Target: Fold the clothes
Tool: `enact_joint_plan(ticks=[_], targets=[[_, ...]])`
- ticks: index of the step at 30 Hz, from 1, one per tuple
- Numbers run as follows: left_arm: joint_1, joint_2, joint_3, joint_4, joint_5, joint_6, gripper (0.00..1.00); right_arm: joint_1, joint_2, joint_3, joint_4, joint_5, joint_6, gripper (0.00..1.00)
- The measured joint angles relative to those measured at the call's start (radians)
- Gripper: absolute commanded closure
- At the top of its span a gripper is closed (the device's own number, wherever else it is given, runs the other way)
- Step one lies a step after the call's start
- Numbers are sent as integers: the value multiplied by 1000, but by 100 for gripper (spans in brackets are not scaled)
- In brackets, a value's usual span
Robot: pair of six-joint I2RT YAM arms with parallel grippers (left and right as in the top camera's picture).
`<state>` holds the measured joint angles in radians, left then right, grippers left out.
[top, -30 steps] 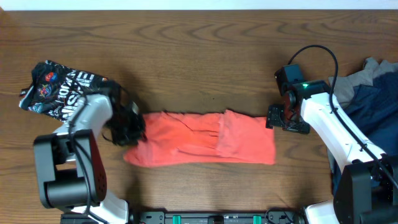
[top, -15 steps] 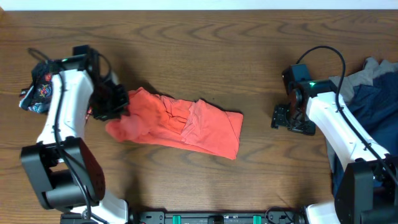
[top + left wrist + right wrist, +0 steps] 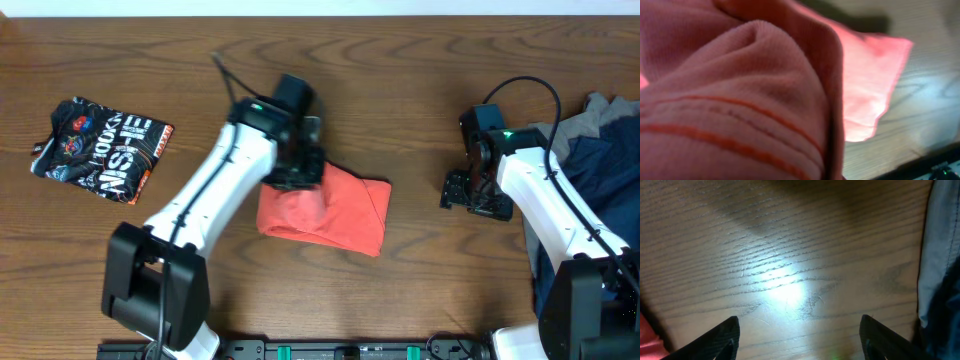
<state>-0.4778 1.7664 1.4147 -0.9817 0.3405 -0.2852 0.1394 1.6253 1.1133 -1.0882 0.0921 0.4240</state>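
Note:
The coral-red T-shirt (image 3: 335,210) lies folded over itself in the middle of the table. My left gripper (image 3: 298,170) is shut on its upper left edge, carried over the rest of the shirt. The left wrist view is filled with coral fabric and a stitched hem (image 3: 740,115); my fingers are hidden behind it. My right gripper (image 3: 472,192) is open and empty over bare wood to the right of the shirt; its fingertips (image 3: 722,337) show apart in the right wrist view. A folded black graphic-print shirt (image 3: 100,148) lies at the far left.
A heap of grey and navy clothes (image 3: 600,150) lies at the right edge, by the right arm; grey cloth (image 3: 940,255) also shows in the right wrist view. The table's front edge holds a dark rail (image 3: 350,350).
My left gripper has swept from the far left to the middle, carrying the shirt's left end over onto its right half. The shirt is now about half as wide. The right arm barely moved.

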Motion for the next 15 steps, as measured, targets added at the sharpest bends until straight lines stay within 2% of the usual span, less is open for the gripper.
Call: enact_joint_plan(ticks=[7, 15], targets=[[-122, 5, 0, 31, 0, -45, 88, 0, 0, 0, -3, 2, -10, 23], [-161, 13, 0, 31, 0, -60, 84, 0, 0, 0, -3, 3, -14, 21]])
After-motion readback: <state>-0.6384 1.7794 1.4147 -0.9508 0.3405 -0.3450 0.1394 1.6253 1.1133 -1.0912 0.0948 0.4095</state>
